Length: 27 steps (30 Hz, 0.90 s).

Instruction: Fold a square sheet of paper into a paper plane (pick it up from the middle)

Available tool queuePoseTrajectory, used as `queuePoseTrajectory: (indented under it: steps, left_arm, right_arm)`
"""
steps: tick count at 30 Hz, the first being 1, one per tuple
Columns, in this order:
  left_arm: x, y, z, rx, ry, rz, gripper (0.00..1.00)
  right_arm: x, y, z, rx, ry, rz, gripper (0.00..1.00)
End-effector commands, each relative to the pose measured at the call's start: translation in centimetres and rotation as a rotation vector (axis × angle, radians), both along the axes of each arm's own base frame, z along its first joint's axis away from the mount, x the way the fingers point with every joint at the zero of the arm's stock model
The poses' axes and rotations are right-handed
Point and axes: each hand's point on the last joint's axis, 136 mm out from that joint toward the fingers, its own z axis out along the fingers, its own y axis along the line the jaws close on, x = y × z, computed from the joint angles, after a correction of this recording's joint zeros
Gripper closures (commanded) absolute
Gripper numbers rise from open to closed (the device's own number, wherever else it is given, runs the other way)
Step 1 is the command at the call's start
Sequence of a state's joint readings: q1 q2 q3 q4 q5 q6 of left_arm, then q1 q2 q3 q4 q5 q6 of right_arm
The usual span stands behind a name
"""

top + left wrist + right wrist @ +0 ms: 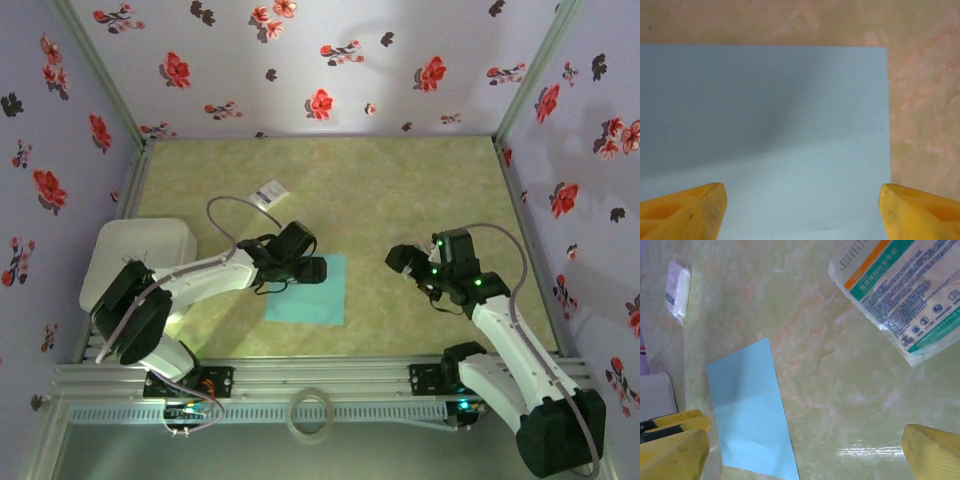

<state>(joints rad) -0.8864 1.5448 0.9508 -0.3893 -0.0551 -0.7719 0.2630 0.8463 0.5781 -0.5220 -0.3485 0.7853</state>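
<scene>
The square sheet of paper [312, 292] is teal and lies flat and unfolded on the green table, just left of centre. My left gripper [312, 270] hangs over its upper left part. In the left wrist view the sheet [765, 125] spreads under the open left gripper [802, 212], whose yellow fingertips [685, 210] stand wide apart with nothing between them. My right gripper [400, 262] is open to the right of the sheet, clear of it. The right wrist view has the sheet [747, 410] at lower left, beside the open right gripper [802, 455].
A small white card [270, 192] lies behind the sheet. A white container [140, 260] stands at the left edge. A printed packet [895, 290] lies on the table in the right wrist view. A tape roll [310, 412] sits at the near rail.
</scene>
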Motion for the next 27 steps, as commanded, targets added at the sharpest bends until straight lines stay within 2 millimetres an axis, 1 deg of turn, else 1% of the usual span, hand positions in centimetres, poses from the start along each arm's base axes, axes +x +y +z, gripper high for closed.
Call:
queuePoseTrajectory:
  steps: [1, 3, 6, 10, 12, 17, 20, 23, 27]
  left_arm:
    - [-2.0, 1.6, -1.4, 0.077, 0.074, -0.033, 0.20]
    - [-2.1, 2.0, -2.0, 0.124, 0.105, -0.020, 0.20]
    - [-2.0, 1.5, -2.7, 0.154, 0.144, -0.018, 0.20]
    - [-1.2, 1.6, -3.3, 0.231, 0.163, 0.000, 0.21]
    - [-1.0, 1.4, -3.4, 0.239, 0.165, -0.004, 0.21]
    - [-0.5, 1.1, -3.5, 0.247, 0.153, -0.003, 0.21]
    - [-0.5, 0.9, -3.6, 0.259, 0.161, -0.019, 0.24]
    - [-0.3, 0.9, -3.3, 0.266, 0.153, -0.021, 0.25]
    - [-0.5, 1.1, -3.0, 0.265, 0.156, -0.013, 0.26]
  right_arm:
    - [-0.7, 0.4, 0.5, 0.001, 0.024, 0.037, 0.01]
    - [-0.9, 0.4, 0.2, 0.001, 0.041, 0.040, 0.01]
    - [-1.0, 0.6, -0.1, 0.008, 0.038, 0.048, 0.01]
    - [-0.9, 0.8, -0.1, 0.010, 0.037, 0.058, 0.01]
    - [-0.9, 0.8, -0.1, 0.007, 0.050, 0.068, 0.01]
    - [-0.8, 0.8, -0.4, -0.010, 0.064, 0.072, 0.01]
    - [-0.6, 0.7, -0.4, -0.012, 0.069, 0.061, 0.01]
    - [-0.4, 0.6, -0.1, -0.017, 0.064, 0.052, 0.01]
    - [-0.3, 0.5, 0.4, -0.022, 0.060, 0.055, 0.01]
